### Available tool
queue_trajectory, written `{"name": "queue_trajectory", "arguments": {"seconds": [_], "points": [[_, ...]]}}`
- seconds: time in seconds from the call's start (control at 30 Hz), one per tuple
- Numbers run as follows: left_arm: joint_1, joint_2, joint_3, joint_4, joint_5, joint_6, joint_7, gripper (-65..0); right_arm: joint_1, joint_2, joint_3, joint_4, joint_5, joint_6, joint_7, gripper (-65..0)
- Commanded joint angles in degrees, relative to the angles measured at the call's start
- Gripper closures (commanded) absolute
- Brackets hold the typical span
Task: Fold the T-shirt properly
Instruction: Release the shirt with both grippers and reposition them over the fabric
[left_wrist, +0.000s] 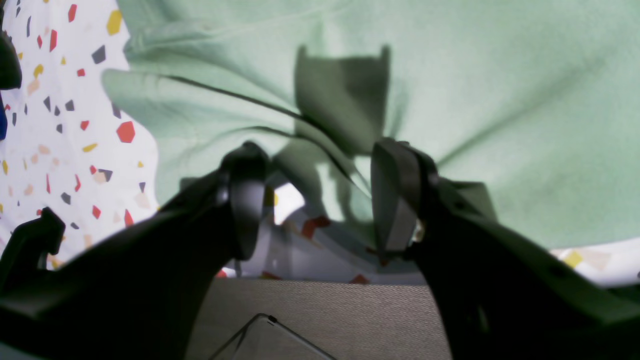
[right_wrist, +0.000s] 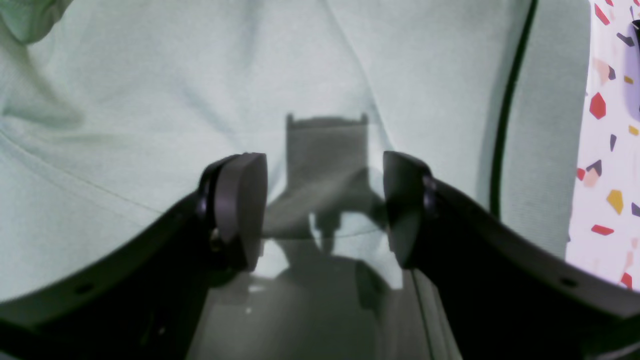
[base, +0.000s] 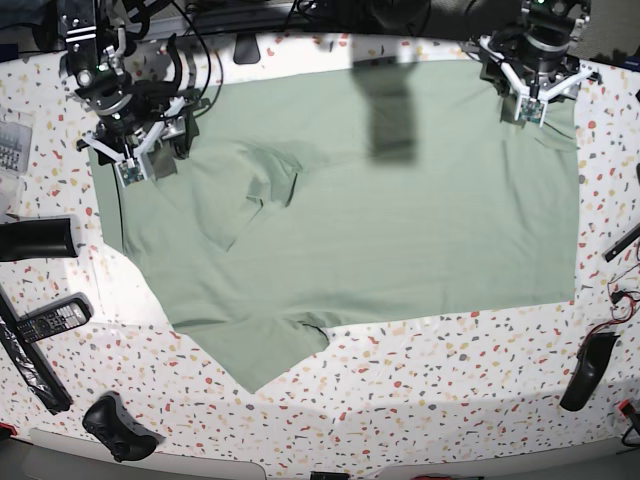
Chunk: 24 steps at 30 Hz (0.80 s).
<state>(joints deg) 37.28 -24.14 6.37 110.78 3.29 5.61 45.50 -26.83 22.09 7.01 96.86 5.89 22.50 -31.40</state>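
The pale sage-green T-shirt (base: 400, 230) lies spread on the speckled table (base: 450, 380), with a sleeve folded over near its left middle and another sleeve pointing to the front. My right gripper (base: 135, 160) is open and empty at the shirt's far left corner. In the right wrist view the right gripper (right_wrist: 322, 210) hangs just above smooth cloth (right_wrist: 150, 100). My left gripper (base: 527, 105) is open and empty at the far right corner. In the left wrist view the left gripper (left_wrist: 320, 200) straddles a creased cloth edge (left_wrist: 500, 100).
Left of the shirt lie a black cylinder (base: 35, 240), a remote control (base: 45, 320), a long black strip (base: 30, 365) and a clear box (base: 15, 145). A game controller (base: 120, 428) sits front left. A black mouse-shaped object (base: 585, 370) and cables lie at the right edge.
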Motion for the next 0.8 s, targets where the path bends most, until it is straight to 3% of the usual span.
{"name": "queue_trajectory", "arguments": {"seconds": [0.0,0.27,0.57,0.77], "points": [[0.5,-0.5,-0.1,0.6,0.4,0.0,1.6,-31.6,-0.5,0.7,0.2,0.3,-1.2,-0.1,-2.3,-36.4],[0.7,-0.8,-3.7,3.0,4.9,0.2,3.0,-31.6,-0.5,0.7,0.2,0.3,-1.2,-1.1,-2.3,-36.4],[0.5,-0.8,-4.2,12.3,4.6,0.2,1.1,-31.6,-0.5,0.7,0.2,0.3,-1.2,-1.1,-2.1,-36.4],[-0.7,-0.8,-4.2,6.4,-1.6,0.2,-1.3,-31.6,-0.5,0.7,0.2,0.3,-1.2,-2.0,-2.0,-36.4]]}}
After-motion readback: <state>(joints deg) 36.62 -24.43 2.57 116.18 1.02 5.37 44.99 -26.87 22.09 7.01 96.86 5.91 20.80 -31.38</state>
